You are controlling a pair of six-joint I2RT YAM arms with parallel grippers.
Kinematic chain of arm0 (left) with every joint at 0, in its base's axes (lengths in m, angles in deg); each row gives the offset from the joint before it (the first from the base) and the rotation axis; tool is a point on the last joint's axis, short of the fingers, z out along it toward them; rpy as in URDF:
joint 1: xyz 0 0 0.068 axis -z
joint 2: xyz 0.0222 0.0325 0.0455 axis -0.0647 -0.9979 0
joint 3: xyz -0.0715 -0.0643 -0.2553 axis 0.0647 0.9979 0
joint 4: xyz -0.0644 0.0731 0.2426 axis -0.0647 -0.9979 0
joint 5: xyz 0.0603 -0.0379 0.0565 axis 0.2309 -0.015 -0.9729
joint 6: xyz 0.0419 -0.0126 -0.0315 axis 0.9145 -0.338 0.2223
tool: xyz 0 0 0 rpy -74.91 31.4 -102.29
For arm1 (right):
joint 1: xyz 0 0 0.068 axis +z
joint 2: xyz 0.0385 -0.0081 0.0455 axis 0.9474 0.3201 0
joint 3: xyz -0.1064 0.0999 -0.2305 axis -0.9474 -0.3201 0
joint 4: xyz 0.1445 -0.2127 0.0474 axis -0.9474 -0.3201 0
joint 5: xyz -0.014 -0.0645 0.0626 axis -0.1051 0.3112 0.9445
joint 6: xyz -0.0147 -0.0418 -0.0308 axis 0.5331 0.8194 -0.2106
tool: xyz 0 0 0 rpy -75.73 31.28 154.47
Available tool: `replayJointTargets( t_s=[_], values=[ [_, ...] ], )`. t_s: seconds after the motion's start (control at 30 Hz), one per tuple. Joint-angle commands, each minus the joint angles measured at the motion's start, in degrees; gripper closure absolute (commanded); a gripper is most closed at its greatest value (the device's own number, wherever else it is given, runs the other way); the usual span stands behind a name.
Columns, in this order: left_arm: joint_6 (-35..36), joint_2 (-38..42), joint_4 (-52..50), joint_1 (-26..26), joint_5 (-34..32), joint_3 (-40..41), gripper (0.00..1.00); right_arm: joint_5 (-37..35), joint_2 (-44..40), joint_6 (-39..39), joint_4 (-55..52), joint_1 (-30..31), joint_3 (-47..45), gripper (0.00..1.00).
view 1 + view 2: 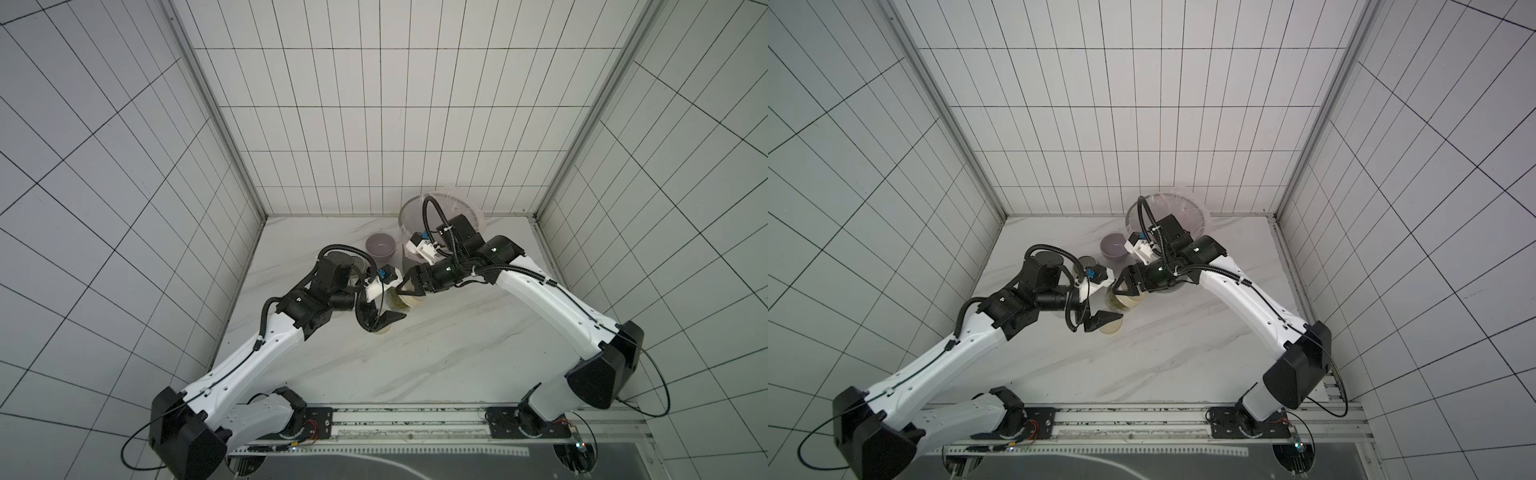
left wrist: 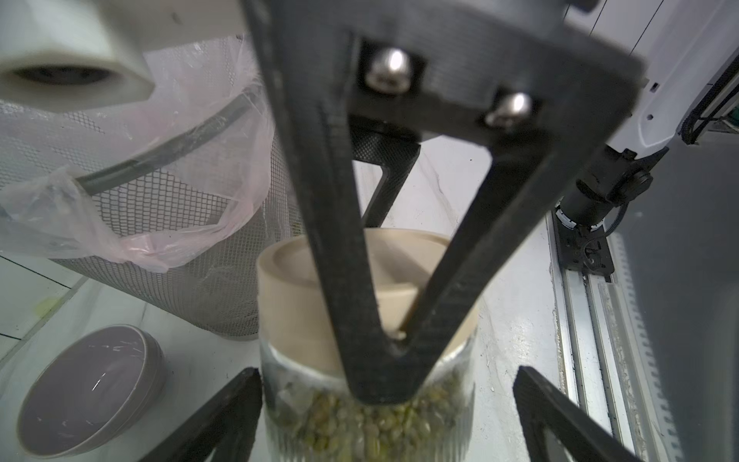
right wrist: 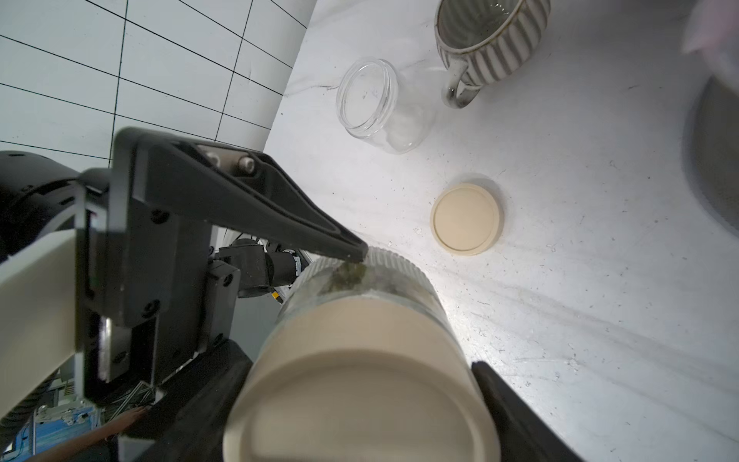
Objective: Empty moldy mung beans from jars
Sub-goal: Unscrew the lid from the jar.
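Observation:
A ribbed clear jar of olive-green mung beans hangs tilted over the marble table. My right gripper is shut on its beige lid, a finger on each side. My left gripper stands open around the jar's glass body: one finger lies close against it, the other stands well apart. In both top views the two grippers meet at this jar. A second jar stands empty and upright, its loose lid flat on the table.
A mesh bin with a pink liner stands at the back, right behind the right wrist. A purple bowl sits to its left. A ribbed mug stands near the empty jar. Tiled walls close three sides.

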Motion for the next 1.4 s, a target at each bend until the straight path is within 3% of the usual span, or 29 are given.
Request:
replayJointTargets(
  t_s=[0.0, 0.27, 0.57, 0.63, 0.87, 1.07, 1.37],
  values=[
    [2.39, -0.68, -0.06, 0.19, 0.16, -0.69, 0.02, 4.46, -0.63, 0.11, 1.94, -0.37, 5.28, 0.26],
    [-4.00, -2.52, 5.29, 0.14, 1.43, -0.64, 0.03, 7.47, -0.99, -0.33, 3.02, -0.31, 5.36, 0.26],
    [-7.70, -4.12, 7.32, 0.14, 4.18, -0.99, 0.16, 7.90, -1.48, 0.27, 2.97, -1.01, 4.86, 0.28],
    [-7.67, -4.04, 7.00, 0.10, 4.35, -1.05, 0.23, 8.33, -1.72, 0.67, 3.02, -1.55, 4.81, 0.28],
    [-9.37, -4.15, 6.81, 0.05, 6.08, -1.81, 0.30, 8.24, -2.39, 3.94, 2.75, -2.36, 5.21, 0.32],
    [-13.79, -4.02, 7.93, 0.01, 8.63, -1.82, 0.45, 7.53, -2.79, 6.67, 2.75, -2.36, 6.16, 0.35],
    [-23.38, -5.40, 12.41, -0.38, 14.90, -3.52, 0.54, 9.04, -4.17, 9.60, 6.52, -2.17, 5.90, 0.38]
  ],
)
